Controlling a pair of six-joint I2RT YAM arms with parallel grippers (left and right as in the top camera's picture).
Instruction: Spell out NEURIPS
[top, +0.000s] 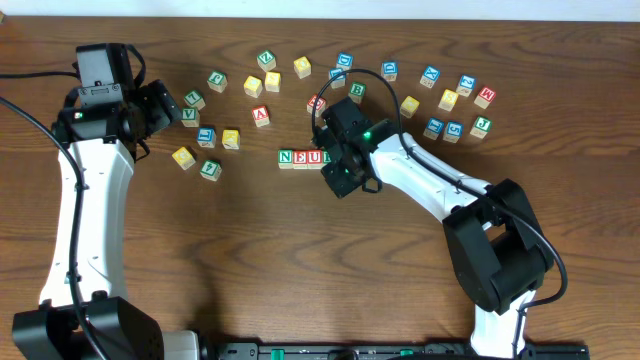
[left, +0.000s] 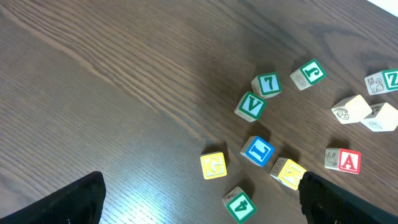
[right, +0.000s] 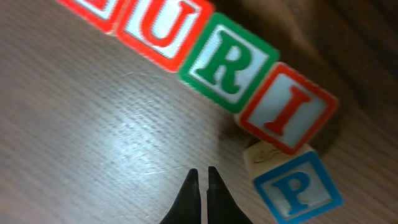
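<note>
A row of letter cubes lies mid-table, with N (top: 286, 158), E (top: 301, 158) and U (top: 315, 158) showing in the overhead view. My right arm covers the rest of the row there. In the right wrist view the row runs on through the red U (right: 163, 31), green R (right: 227, 62) and red I (right: 287, 109). The blue P (right: 297, 186) sits against the I, turned slightly off the line. My right gripper (right: 203, 175) (top: 338, 178) is shut on nothing, on bare wood just in front of the R and I. My left gripper (left: 202, 208) (top: 165, 108) hangs open at the far left.
Loose cubes lie near the left gripper: green V (left: 250, 106), green 7 (left: 267, 85), blue L (left: 257, 150), yellow G (left: 213, 165), green 4 (left: 239, 205) and red A (left: 343, 161). Several more cubes, some yellow-faced, are scattered at the back right (top: 450, 100).
</note>
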